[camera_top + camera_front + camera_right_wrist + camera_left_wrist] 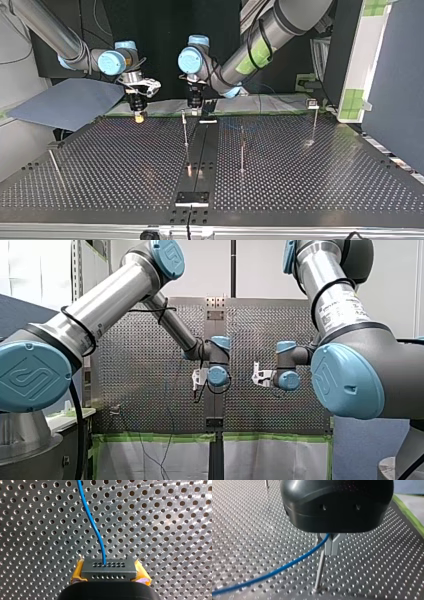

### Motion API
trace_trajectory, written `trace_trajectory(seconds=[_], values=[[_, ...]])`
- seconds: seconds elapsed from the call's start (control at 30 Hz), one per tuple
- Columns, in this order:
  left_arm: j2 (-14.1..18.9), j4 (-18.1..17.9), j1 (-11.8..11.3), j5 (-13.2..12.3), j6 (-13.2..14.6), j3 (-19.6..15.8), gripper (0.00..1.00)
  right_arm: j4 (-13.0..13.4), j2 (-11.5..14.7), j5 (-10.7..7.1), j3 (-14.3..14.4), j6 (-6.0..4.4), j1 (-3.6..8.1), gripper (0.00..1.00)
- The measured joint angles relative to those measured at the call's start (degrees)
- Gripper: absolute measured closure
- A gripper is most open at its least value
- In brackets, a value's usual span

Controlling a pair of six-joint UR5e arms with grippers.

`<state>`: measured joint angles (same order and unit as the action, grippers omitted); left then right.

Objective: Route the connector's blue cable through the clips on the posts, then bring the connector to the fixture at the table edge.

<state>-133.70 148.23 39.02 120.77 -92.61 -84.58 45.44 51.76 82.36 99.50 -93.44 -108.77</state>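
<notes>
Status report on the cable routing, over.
Right gripper shut on connector. Left gripper shut on blue cable, at a post. No obstruction visible.

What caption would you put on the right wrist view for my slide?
Right gripper with yellow pads clamping the black connector, its blue cable running ahead over the perforated table.

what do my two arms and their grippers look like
My left arm and my right arm have silver tubes, grey joints with logo-embossed light blue caps, and black cables looped around them; the right one carries a white label. My left gripper is black with grey metal fingers; my right gripper is black with yellow pads.
</notes>
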Motion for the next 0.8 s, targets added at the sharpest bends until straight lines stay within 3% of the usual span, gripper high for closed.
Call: trace_trajectory(seconds=[0.53, 0.8], values=[[-1.8, -1.3, -2.8, -0.9, 0.0, 0.2, 1.00, 0.0, 0.0, 0.16, 0.0, 0.02, -0.01, 1.00], [-1.9, -1.3, -4.3, -1.6, 0.2, 2.0, 1.00, 0.3, 0.0, 0.17, -0.4, -0.47, 0.08, 1.00]])
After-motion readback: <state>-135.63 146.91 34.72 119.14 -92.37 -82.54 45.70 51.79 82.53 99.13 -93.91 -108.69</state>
